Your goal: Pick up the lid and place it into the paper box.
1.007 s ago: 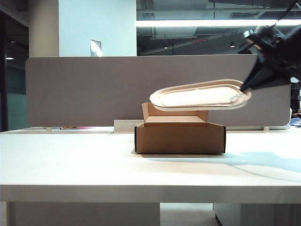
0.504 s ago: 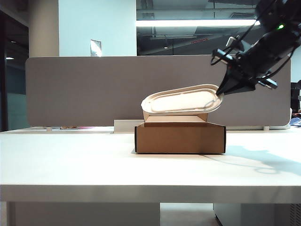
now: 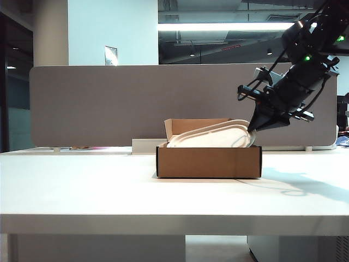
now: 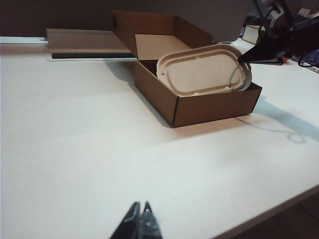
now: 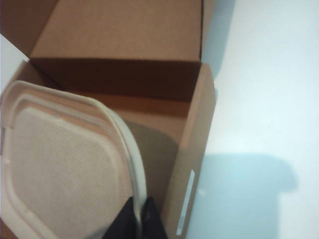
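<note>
The off-white oblong lid (image 3: 214,135) (image 4: 203,69) (image 5: 60,164) leans tilted inside the brown paper box (image 3: 209,161) (image 4: 212,105) (image 5: 192,149), its left end low in the box and its right end raised above the box's right wall. My right gripper (image 3: 253,129) (image 5: 139,205) (image 4: 241,59) is shut on the rim of the lid's raised right end, just above the right wall. My left gripper (image 4: 140,205) is shut with nothing in it, out to the left of the box.
The box's back flap (image 3: 197,125) stands up behind the lid. A grey partition (image 3: 98,103) runs along the table's far edge, with a low white tray (image 4: 84,42) lying in front of it. White tabletop (image 3: 82,180) spreads out round the box.
My right gripper has come down and to the left with the lid. The lid went from hanging above the box to leaning inside it, left end down.
</note>
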